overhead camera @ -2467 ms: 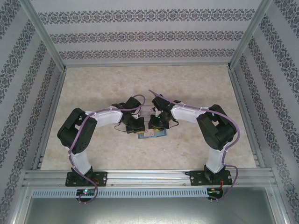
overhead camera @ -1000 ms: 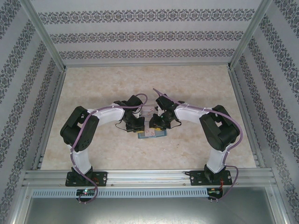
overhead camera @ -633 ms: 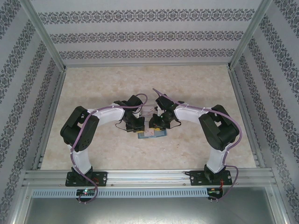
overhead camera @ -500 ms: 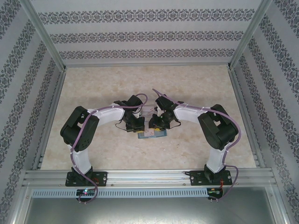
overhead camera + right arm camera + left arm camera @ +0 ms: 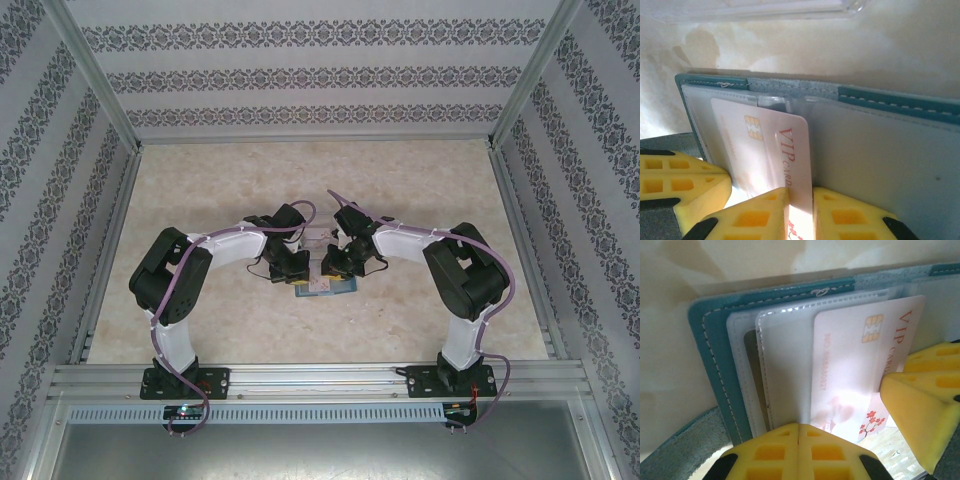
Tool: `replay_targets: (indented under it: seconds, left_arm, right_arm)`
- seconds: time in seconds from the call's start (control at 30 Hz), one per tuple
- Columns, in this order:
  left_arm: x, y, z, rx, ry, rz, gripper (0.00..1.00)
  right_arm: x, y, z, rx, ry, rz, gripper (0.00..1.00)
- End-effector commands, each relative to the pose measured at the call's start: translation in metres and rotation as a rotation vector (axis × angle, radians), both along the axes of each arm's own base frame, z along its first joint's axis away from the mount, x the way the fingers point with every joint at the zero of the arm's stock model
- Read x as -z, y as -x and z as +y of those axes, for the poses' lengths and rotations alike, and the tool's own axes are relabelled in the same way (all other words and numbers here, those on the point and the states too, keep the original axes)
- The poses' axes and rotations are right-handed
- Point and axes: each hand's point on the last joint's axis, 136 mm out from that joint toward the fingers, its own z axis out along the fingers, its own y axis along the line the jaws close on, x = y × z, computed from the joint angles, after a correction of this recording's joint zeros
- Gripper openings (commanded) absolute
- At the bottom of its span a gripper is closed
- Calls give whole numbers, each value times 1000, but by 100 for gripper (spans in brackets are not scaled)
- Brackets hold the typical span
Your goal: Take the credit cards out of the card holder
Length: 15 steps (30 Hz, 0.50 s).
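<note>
1. Lying flat on the marbled desk (image 5: pixel 200 190), the teal card holder (image 5: pixel 710 365) is spread open under both sets of fingers, its stitched edge just beyond their tips.
2. A clear tray (image 5: pixel 790 7) sits on the desk past the holder, on the far side from the right fingers.
3. A pale VIP card (image 5: pixel 765 150) with a gold chip sticks partway out of the holder's clear sleeves (image 5: pixel 785 355), between the two sets of fingers.
4. A dark card (image 5: pixel 752 370) stays tucked in a sleeve, just left of the left fingers' tips.
5. The right fingers (image 5: pixel 800 217) straddle the VIP card's near edge, one yellow pad on each face.
6. The left fingers (image 5: pixel 796 452) are closed pad against pad, tips over the clear sleeves beside the VIP card.
</note>
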Motion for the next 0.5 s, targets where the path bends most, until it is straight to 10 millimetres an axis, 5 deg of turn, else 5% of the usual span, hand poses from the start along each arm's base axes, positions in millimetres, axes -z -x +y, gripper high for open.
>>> replay_targets:
  seconds: [0.0, 0.47]
  left_arm:
    - [28, 19, 21, 13, -138, 71, 0]
    - [25, 17, 20, 15, -133, 63, 0]
  right_arm:
    - [-1, 4, -12, 4, 42, -9, 17]
    - [-17, 2, -31, -8, 116, -54, 10]
